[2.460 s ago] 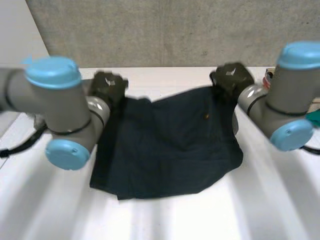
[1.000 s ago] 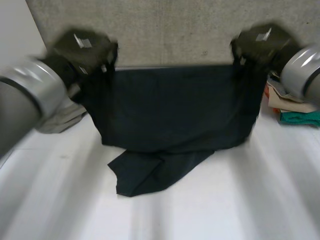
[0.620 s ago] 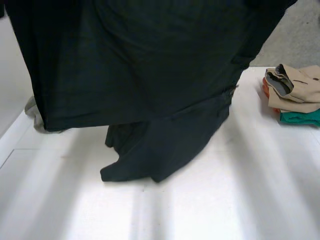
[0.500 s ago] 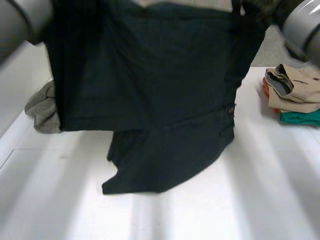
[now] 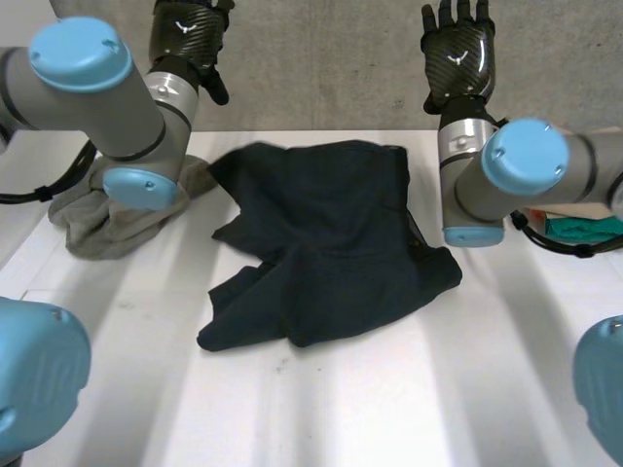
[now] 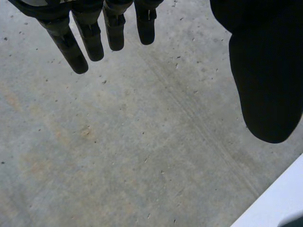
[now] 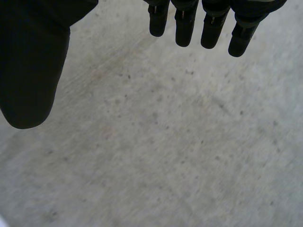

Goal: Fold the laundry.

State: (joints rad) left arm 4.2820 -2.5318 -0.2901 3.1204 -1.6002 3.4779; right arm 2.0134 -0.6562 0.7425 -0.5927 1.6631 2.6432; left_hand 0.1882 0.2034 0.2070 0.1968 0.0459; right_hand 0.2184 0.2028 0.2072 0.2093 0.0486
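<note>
A dark navy garment (image 5: 326, 243) lies crumpled and partly doubled over on the middle of the white table (image 5: 389, 409). Neither hand touches it. My left hand (image 5: 188, 27) is raised high above the table's far left, in front of the grey wall, its fingers (image 6: 90, 35) straight and spread with nothing between them and the thumb (image 6: 265, 61). My right hand (image 5: 458, 44) is held up the same way at the far right, its fingers (image 7: 208, 26) straight and its thumb (image 7: 33, 61) apart, empty.
A grey-beige cloth (image 5: 107, 219) lies bunched at the table's left edge, under my left arm. A teal piece of folded laundry (image 5: 584, 229) peeks out behind my right arm at the right edge. A grey wall (image 5: 321, 68) stands behind the table.
Both hands held the dark garment up by its top edge, then let go. The garment dropped onto the table in a loose heap, and both hands now stand open.
</note>
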